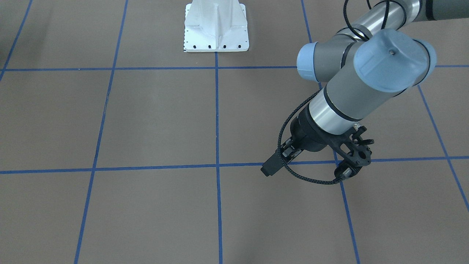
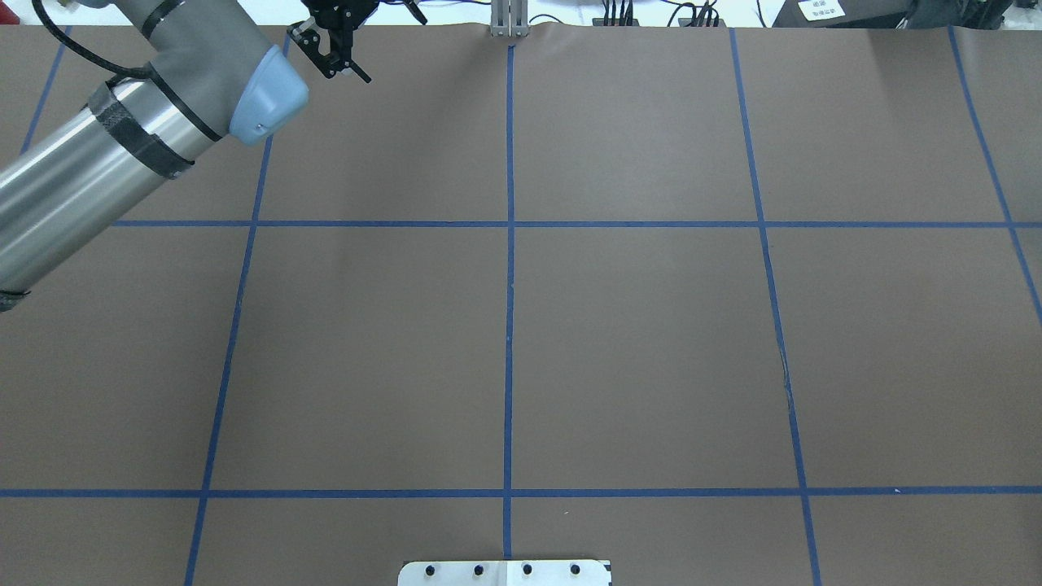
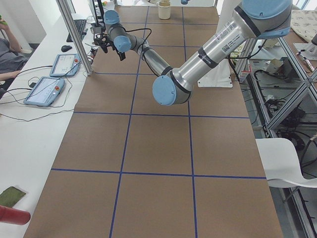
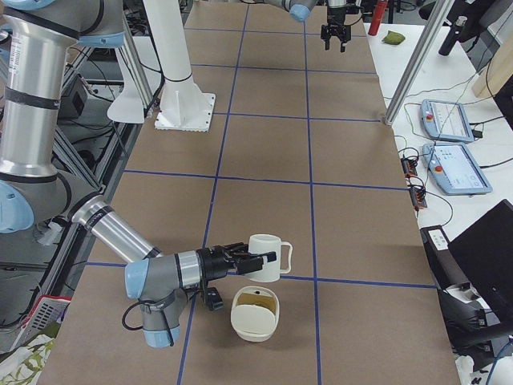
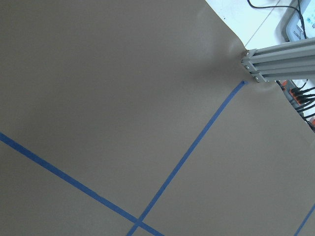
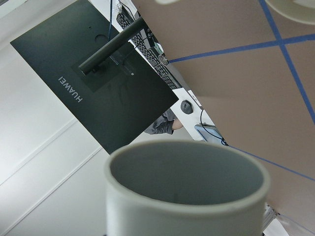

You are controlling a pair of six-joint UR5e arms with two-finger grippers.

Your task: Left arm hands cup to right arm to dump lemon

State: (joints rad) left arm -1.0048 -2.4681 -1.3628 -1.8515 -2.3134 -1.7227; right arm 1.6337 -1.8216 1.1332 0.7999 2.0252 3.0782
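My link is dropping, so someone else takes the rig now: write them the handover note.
Left gripper: open, empty, far from the cup.
Right gripper: tips at the cup's side; grip unconfirmed.
Done: handover, judging by the cup's place.
Left: confirm the dump. What may be the lemon, a yellowish patch, shows in the cream vessel beside the cup.

Robotics lab. My tabletop (image 2: pixel 651 342): brown paper, blue tape grid (image 2: pixel 510 224). White bolted arm pedestal (image 1: pixel 216 29) well behind my left end effector (image 4: pixel 334 42). Aluminium frame post (image 4: pixel 417 64) near that end effector; two teach pendants (image 4: pixel 446 120) on white bench past post. Cable bundles (image 2: pixel 651 12) along edge beside it. Black monitor (image 6: pixel 93 78) beyond my right end effector (image 4: pixel 260 259). Person (image 3: pixel 6 54) seated at bench.
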